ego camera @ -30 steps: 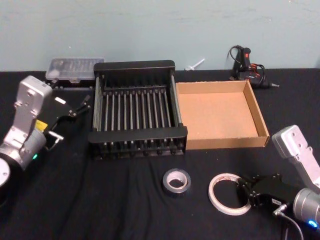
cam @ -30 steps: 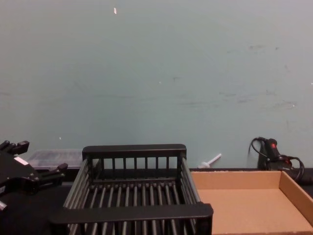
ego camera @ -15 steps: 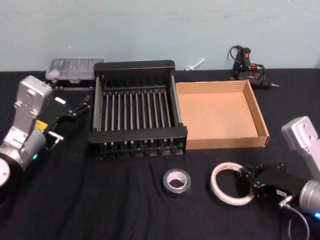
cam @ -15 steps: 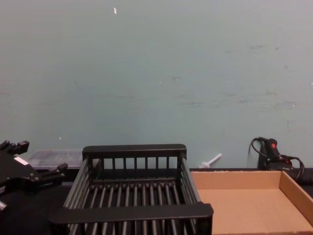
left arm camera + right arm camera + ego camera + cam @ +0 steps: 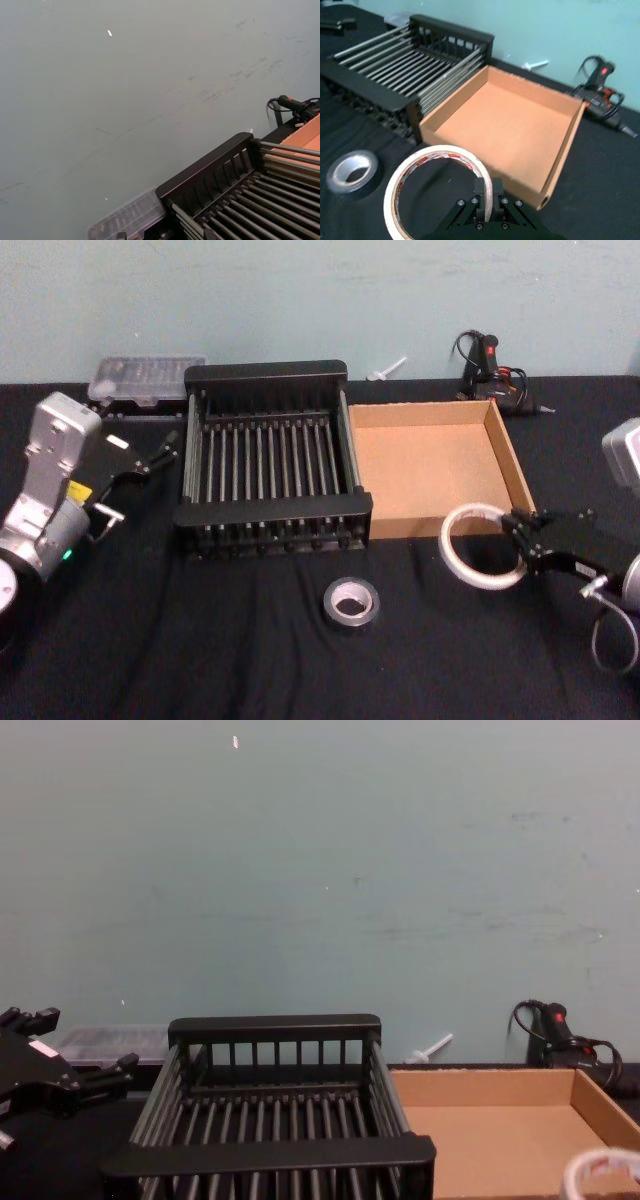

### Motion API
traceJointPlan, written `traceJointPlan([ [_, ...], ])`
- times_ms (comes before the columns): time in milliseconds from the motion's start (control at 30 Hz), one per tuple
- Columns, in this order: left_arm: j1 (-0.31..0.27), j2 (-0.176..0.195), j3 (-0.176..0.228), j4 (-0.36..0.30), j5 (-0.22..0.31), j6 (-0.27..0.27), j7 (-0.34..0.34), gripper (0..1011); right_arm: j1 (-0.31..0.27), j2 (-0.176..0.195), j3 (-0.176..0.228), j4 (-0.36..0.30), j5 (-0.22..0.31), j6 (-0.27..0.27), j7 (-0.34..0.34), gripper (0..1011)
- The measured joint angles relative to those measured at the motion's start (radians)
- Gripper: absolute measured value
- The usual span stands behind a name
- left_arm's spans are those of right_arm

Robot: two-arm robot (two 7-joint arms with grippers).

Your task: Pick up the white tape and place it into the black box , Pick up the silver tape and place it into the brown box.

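Clamped tight on the rim of the thin, wide white ring of tape (image 5: 438, 185) with red-orange print inside its core: the black fingers (image 5: 487, 196) of the right gripper (image 5: 518, 534), at the lower right of the head view. Held lifted and tilted off the black cloth-covered table (image 5: 200, 640), overlapping the near right corner of the shallow tan cardboard box (image 5: 432, 468) in the head view, and just peeking in at the bottom right corner of the chest view (image 5: 600, 1172).

Lying flat on the cloth at lower centre of the head view, well left of the held ring: the small, thick roll of dull grey-silver duct tape (image 5: 352, 602), also at the lower left of the right wrist view (image 5: 352, 172). Untouched by either gripper.

Beyond it, at centre frame, the black plastic crate with slatted bar sides (image 5: 268, 465), side by side with the cardboard box to its right.

At the left edge of the head view, the left gripper (image 5: 158, 457), fingers parted and holding nothing, hovering just left of the crate.
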Motion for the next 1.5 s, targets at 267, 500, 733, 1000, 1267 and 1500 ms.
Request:
traceJointPlan([
  [267, 0.0, 0.0, 0.0, 0.0, 0.0, 0.0, 0.0, 1001, 0.091, -0.008, -0.01, 0.039, -0.02, -0.02, 0.002, 95],
  [500, 0.0, 0.0, 0.0, 0.0, 0.0, 0.0, 0.0, 1001, 0.178, -0.025, -0.036, 0.082, -0.046, -0.035, 0.013, 95],
  [733, 0.0, 0.0, 0.0, 0.0, 0.0, 0.0, 0.0, 1001, 0.306, -0.061, -0.094, 0.157, -0.078, -0.048, 0.047, 95],
  [1000, 0.0, 0.0, 0.0, 0.0, 0.0, 0.0, 0.0, 1001, 0.441, -0.126, -0.174, 0.265, -0.11, -0.059, 0.081, 95],
  [1267, 0.0, 0.0, 0.0, 0.0, 0.0, 0.0, 0.0, 1001, 0.578, -0.217, -0.255, 0.4, -0.141, -0.088, 0.11, 95],
  [1500, 0.0, 0.0, 0.0, 0.0, 0.0, 0.0, 0.0, 1001, 0.667, -0.296, -0.307, 0.519, -0.162, -0.124, 0.124, 95],
])
